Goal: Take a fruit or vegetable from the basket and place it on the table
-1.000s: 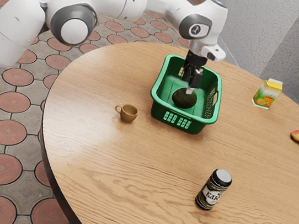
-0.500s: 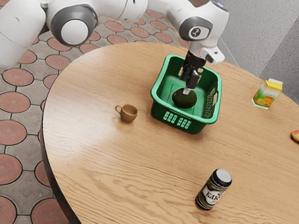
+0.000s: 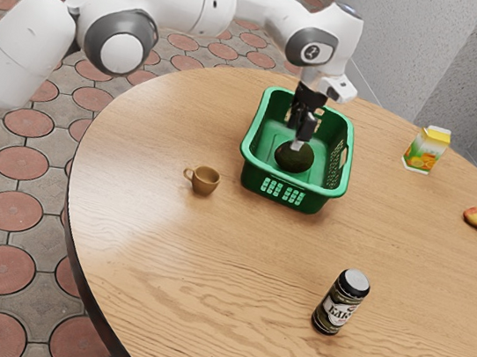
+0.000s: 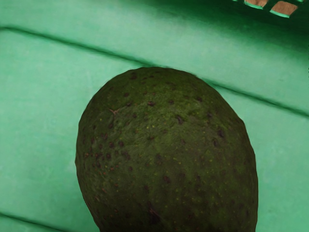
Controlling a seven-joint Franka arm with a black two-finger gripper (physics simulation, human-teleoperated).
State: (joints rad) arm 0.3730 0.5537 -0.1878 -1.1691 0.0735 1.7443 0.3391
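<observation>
One avocado (image 3: 294, 159) in one basket (image 3: 318, 197), one claw (image 3: 297, 144) at it, wide or narrow, can't tell

Place type: paved patio or courtyard, by look of surfaces; open air vs. roofed undetermined. Evidence, exterior view: floor of reddish, many-sided paving stones (image 3: 13, 211) set among grey-brown pieces, joints dark, surface worn-looking. Grey wall (image 3: 417, 44), speckled, rough like stone or concrete, rising beyond far edge of table; upright line in it, corner or seam unclear. Furniture: large wooden table (image 3: 205, 289), curved edge, pale grain, dark rim. Tabletop items of household kind: small brown cup (image 3: 205, 181), drink carton (image 3: 425, 151) with fruit print.
</observation>
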